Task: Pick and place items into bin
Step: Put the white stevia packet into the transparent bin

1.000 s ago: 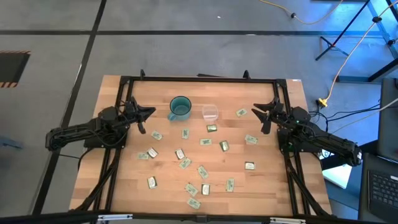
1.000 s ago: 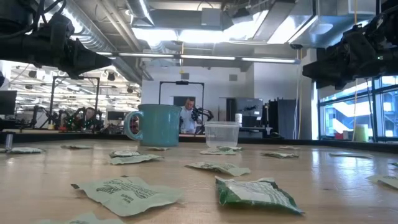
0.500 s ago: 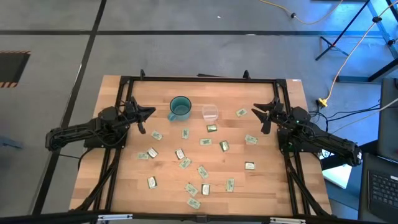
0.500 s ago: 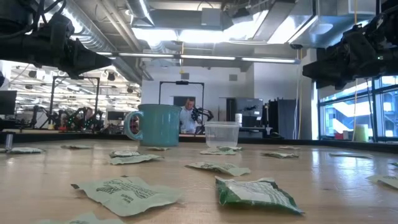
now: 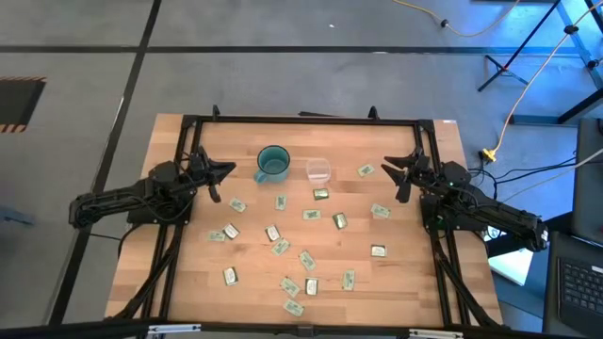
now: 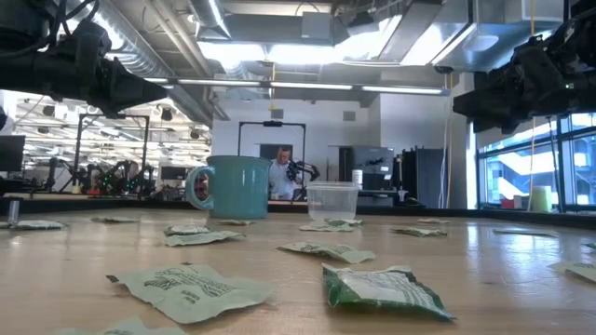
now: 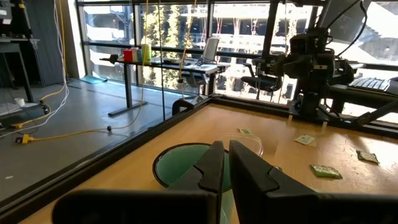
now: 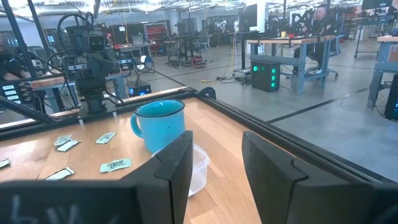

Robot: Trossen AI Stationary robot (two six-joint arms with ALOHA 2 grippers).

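My left gripper (image 5: 222,170), fingers nearly closed and empty, hovers left of the teal mug (image 5: 272,163), my right gripper (image 5: 397,169), fingers apart and empty, hovers right of the clear bin (image 5: 317,171) at upper centre, and the packets (image 5: 280,247) lie scattered below.

- No change can be made out between the earlier pictures and now, honestly.
- The left gripper (image 5: 218,175) and right gripper (image 5: 399,175) are found exactly where they were, raised at the table's far corners.
- The packets (image 5: 280,247), clear cup (image 5: 317,170) and mug (image 5: 272,163) haven't been shifted either.
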